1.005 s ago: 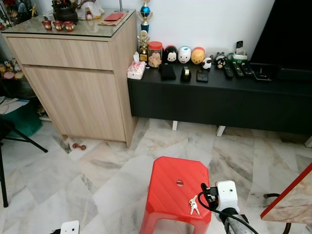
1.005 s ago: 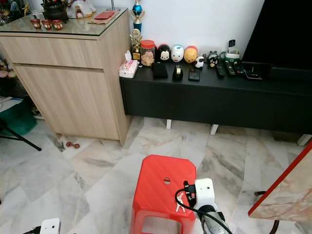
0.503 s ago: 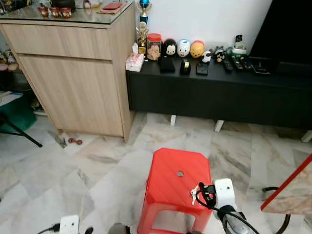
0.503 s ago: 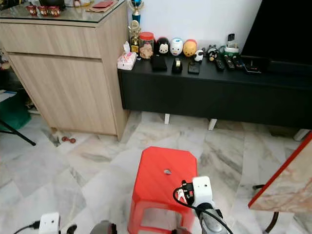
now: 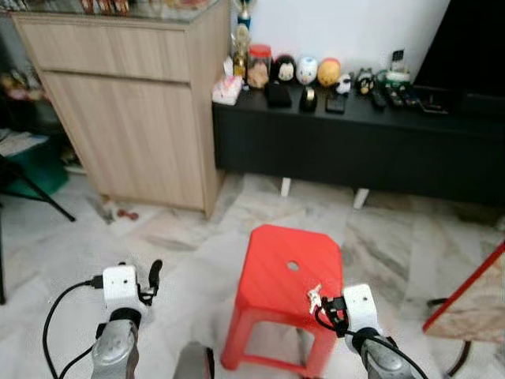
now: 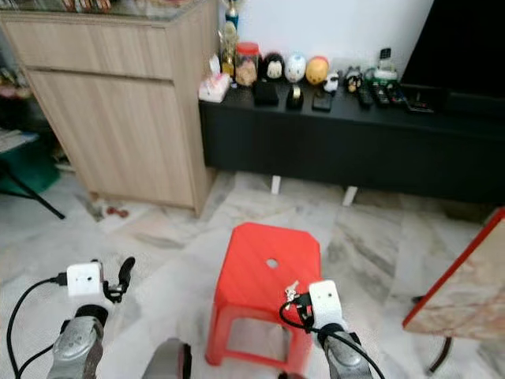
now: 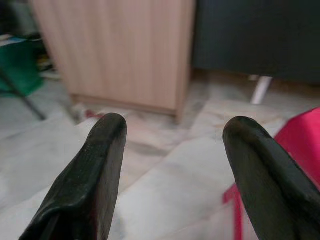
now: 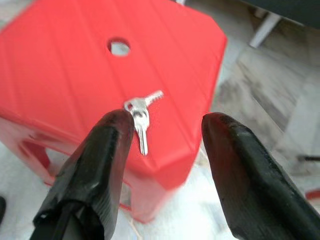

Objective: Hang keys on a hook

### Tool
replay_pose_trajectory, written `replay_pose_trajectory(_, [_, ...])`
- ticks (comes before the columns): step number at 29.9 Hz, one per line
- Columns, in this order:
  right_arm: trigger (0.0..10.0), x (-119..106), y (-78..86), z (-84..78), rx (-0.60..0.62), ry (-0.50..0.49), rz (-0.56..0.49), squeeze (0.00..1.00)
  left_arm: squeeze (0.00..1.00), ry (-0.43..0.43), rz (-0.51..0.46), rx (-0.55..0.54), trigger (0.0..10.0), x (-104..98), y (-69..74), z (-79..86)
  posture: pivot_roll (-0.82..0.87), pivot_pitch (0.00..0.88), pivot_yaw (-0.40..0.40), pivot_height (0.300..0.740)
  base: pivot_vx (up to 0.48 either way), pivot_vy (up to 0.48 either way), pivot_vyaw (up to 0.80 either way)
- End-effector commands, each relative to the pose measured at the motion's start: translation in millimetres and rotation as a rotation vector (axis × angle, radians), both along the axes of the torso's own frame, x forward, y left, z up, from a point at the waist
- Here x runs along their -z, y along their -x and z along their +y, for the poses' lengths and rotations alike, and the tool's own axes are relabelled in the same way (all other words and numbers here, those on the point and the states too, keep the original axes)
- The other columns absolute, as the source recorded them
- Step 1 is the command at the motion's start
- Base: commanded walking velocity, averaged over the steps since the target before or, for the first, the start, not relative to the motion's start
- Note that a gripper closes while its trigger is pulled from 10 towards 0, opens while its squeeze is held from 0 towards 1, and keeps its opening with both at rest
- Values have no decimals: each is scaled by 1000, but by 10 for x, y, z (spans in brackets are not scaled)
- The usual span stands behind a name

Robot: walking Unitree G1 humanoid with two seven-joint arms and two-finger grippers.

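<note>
two pieces of furniture stand against the white wall over a pale marble floor: a tall wooden cabinet and, touching its side, a low black tv bench. on the bench sit a red-lidded jar with light-coloured contents, too small to identify, a row of round toy figures, a tissue pack and some remotes. a red plastic stool stands in the middle of the floor, with a round hole in its seat. the keys lie flat on the seat, near the edge closest to the robot. the right gripper hovers just above them with its fingers spread wide, grasping nothing. the left gripper is raised over bare floor beside the stool, fingers likewise apart and empty. a red-edged marble tabletop shows at far right.
</note>
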State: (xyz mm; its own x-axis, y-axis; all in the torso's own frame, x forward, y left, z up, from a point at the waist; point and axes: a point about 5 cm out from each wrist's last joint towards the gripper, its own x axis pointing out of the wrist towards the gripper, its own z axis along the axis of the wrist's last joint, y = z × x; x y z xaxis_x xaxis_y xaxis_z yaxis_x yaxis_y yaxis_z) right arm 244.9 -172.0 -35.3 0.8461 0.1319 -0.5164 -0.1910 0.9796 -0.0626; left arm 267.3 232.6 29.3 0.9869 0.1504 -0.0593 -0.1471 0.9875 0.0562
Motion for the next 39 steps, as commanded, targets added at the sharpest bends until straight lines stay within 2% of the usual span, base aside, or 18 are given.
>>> replay_pose_trajectory(1, [10000,33,14,19,-8,12,31,0,0,29,-20,7,10000,-37,0,-30,188,34,-99,641,0,0,0])
replay_pose_trajectory(10, [10000,92,70,0,-11,36,72,0,0,31,1,20,10000,-25,6,-41,192,28,-94,641,0,0,574])
replay_pose_trajectory(17, [10000,130,107,27,-8,12,101,0,0,-13,31,64,10000,-23,8,-51,200,26,-85,641,0,0,0])
replay_pose_trajectory(21, [10000,148,113,49,9,10,117,0,0,-42,113,110,10000,82,76,-34,210,28,-57,641,0,0,0])
replay_pose_trajectory(25, [10000,147,101,69,19,10,120,0,0,-63,152,144,10000,117,103,-19,204,24,-38,641,0,0,0])
replay_pose_trajectory(39, [10000,153,103,45,42,18,125,0,0,-59,174,160,10000,105,81,1,204,1,-32,641,18,0,0])
